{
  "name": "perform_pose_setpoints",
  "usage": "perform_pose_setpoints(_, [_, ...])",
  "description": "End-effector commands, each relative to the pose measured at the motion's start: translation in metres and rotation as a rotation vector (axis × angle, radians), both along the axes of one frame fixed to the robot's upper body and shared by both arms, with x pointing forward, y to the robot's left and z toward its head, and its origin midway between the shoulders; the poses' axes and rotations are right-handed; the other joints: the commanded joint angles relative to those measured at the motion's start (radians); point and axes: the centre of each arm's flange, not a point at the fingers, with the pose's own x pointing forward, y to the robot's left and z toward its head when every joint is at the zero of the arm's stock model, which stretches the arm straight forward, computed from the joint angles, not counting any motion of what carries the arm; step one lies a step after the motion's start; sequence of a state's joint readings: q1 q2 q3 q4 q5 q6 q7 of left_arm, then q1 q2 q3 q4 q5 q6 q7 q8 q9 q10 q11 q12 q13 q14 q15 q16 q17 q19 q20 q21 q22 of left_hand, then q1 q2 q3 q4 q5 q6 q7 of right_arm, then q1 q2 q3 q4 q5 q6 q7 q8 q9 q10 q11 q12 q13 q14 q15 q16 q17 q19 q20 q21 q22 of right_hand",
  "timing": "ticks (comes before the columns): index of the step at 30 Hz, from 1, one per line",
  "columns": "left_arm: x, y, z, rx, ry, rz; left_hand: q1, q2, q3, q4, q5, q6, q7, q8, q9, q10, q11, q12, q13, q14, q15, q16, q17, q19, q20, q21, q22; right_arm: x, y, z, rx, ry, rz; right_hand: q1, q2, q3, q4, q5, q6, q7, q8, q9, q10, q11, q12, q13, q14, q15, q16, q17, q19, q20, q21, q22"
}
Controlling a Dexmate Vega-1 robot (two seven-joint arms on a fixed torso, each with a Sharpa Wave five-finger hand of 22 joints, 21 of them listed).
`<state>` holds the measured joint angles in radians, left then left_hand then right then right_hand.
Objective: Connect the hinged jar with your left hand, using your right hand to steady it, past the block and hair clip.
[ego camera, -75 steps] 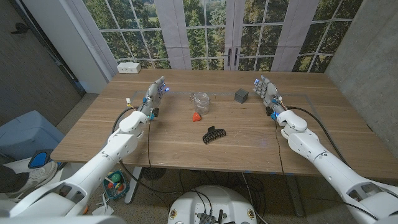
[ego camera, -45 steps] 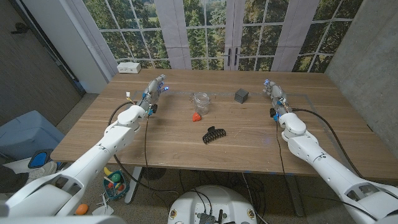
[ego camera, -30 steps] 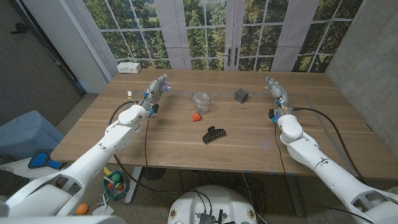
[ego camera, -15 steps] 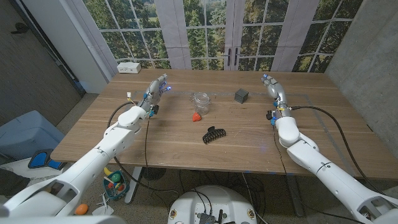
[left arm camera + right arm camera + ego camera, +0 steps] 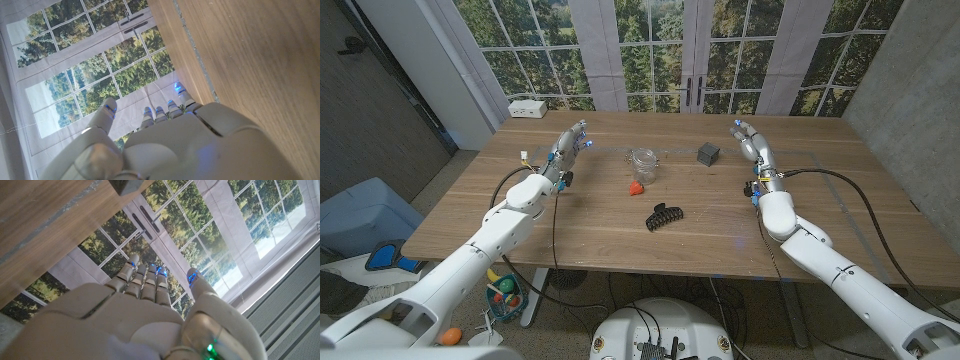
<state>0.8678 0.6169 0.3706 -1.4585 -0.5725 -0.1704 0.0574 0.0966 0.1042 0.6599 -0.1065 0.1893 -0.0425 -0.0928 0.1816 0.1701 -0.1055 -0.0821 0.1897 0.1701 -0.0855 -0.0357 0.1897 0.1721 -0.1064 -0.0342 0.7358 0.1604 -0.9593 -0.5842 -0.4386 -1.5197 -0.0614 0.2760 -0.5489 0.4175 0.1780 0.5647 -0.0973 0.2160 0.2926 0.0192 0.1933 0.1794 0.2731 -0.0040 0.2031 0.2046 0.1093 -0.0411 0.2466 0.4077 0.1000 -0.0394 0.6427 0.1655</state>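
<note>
Hinged jar (image 5: 643, 163): clear glass with a wire bail, upright on the table (image 5: 820, 215), about midway between the left and right edges and in the far half, well short of the far edge. Whether the lid is latched or merely resting cannot be told from the head view. Left hand (image 5: 568, 147) is raised over the far-left part of the table, fingers extended and a little apart, holding nothing; the left wrist view (image 5: 165, 135) agrees, fingertips pointing out past the table's far edge toward the windows. Right hand (image 5: 750, 143) is raised over the far-right part, fingers likewise straight, near each other, thumb standing off, holding nothing; right wrist view (image 5: 150, 310) agrees. Key relation: the jar lies inboard of both hands, toward the table's centre line, at roughly the same depth from the near edge. The left hand looks somewhat nearer to it than the right. Neither hand touches it. Block (image 5: 708, 154), dark grey, sits between jar and right hand, slightly farther back, so the steadying hand would have to come in past it. Hair clip (image 5: 663, 215), black, lies nearer the near edge than the jar, off both direct paths. A small orange piece (image 5: 637, 187) lies just in front of the jar. Judgement: task at reach stage; both hands need to travel sideways inward.
</note>
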Motion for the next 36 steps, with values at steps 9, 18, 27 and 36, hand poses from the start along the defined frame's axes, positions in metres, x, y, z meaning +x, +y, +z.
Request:
perform_pose_setpoints(9, [-0.002, 0.003, -0.002, 0.006, -0.008, -0.013, -0.009, 0.028, 0.004, -0.008, 0.008, 0.005, -0.004, 0.004, 0.001, 0.005, -0.001, 0.001, 0.005, 0.005, -0.07, 0.002, 0.003, 0.006, 0.0, -0.009, 0.005, -0.013, 0.02, 0.002, -0.13, -0.061, -0.034, 0.012, 0.005, 0.004, -0.011, 0.009, 0.0, -0.004, -0.002, 0.002, -0.002, -0.002, 0.001, 0.0, -0.003, -0.043, 0.006, 0.0, 0.011, -0.025, -0.007, 0.002])
perform_pose_setpoints(18, [0.001, 0.001, 0.001, 0.012, -0.014, -0.029, -0.01, 0.029, 0.005, -0.008, 0.008, 0.006, -0.004, 0.004, 0.001, 0.006, -0.001, 0.001, 0.005, 0.006, -0.071, 0.001, 0.003, 0.008, 0.001, -0.014, 0.005, -0.017, 0.03, 0.004, -0.2, -0.103, -0.032, 0.018, 0.009, 0.006, -0.014, 0.013, 0.006, -0.01, 0.0, 0.002, 0.005, -0.005, 0.003, 0.0, 0.001, -0.047, 0.009, 0.0, 0.016, -0.031, -0.011, 0.002])
perform_pose_setpoints(27, [-0.003, 0.0, -0.002, 0.008, -0.021, -0.032, -0.011, 0.029, 0.006, -0.008, 0.008, 0.006, -0.003, 0.003, 0.001, 0.007, -0.001, 0.0, 0.005, 0.008, -0.071, 0.001, 0.003, 0.011, 0.001, -0.019, 0.005, -0.022, 0.036, 0.006, -0.267, -0.119, -0.03, 0.024, 0.012, 0.008, -0.015, 0.016, 0.011, -0.017, 0.001, 0.002, 0.008, -0.007, 0.004, 0.0, 0.003, -0.056, 0.012, 0.0, 0.02, -0.037, -0.014, 0.002])
perform_pose_setpoints(36, [-0.007, 0.0, -0.003, 0.016, -0.024, -0.036, -0.013, 0.029, 0.008, -0.009, 0.008, 0.005, -0.003, 0.002, 0.001, 0.009, -0.002, 0.0, 0.005, 0.009, -0.072, 0.0, 0.003, 0.014, 0.002, -0.026, 0.005, -0.025, 0.045, 0.003, -0.34, -0.131, -0.036, 0.029, 0.014, 0.01, -0.017, 0.019, 0.014, -0.021, 0.001, 0.003, 0.008, -0.011, 0.004, -0.001, 0.002, -0.061, 0.013, 0.0, 0.023, -0.039, -0.017, 0.003])
